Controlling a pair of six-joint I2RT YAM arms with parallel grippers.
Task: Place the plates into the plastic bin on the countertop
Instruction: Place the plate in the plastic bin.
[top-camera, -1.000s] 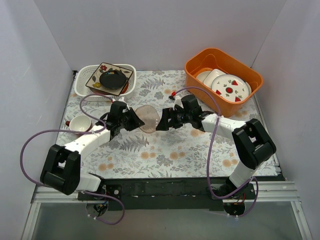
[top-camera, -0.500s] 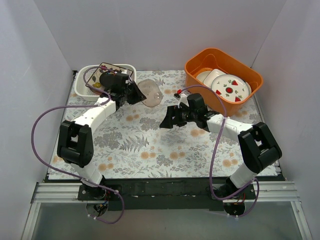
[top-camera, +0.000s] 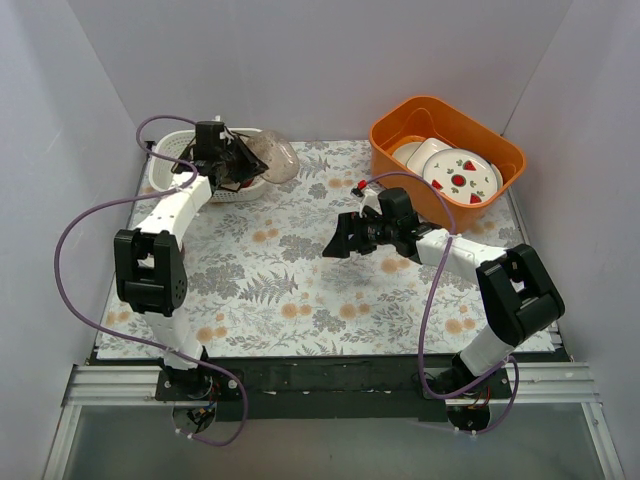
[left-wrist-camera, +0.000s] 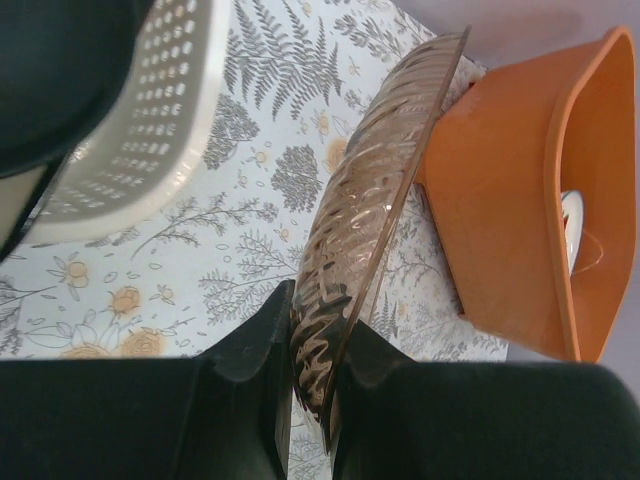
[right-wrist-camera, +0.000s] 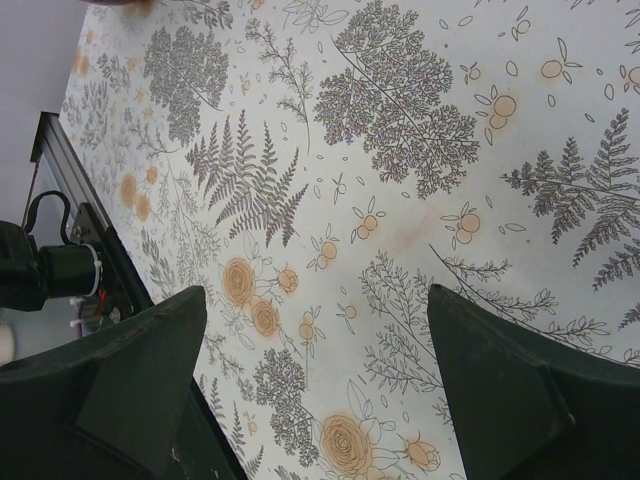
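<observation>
A translucent pinkish-brown ribbed plate (top-camera: 277, 158) hangs tilted on edge at the right end of the white perforated plastic bin (top-camera: 164, 178), at the back left of the fern-printed countertop (top-camera: 300, 290). My left gripper (top-camera: 247, 162) is shut on the plate's rim. In the left wrist view the plate (left-wrist-camera: 370, 200) runs up from between the fingers (left-wrist-camera: 250, 350), and the bin's wall (left-wrist-camera: 150, 140) lies to its left. The arm hides what is in the bin. My right gripper (top-camera: 335, 243) hovers open over mid-counter, and its wrist view shows only the countertop (right-wrist-camera: 330, 200) between the fingers (right-wrist-camera: 140, 370).
A deep orange tub (top-camera: 447, 150) holding white strawberry-marked plates (top-camera: 460, 178) stands at the back right, and it also shows behind the held plate as the orange tub (left-wrist-camera: 510, 200). White walls close in the back and sides. A purple cable loops off each arm.
The left arm has swung from mid-counter to the back left with the plate, ending at the bin. The right gripper backed off a little to the right and stayed open.
</observation>
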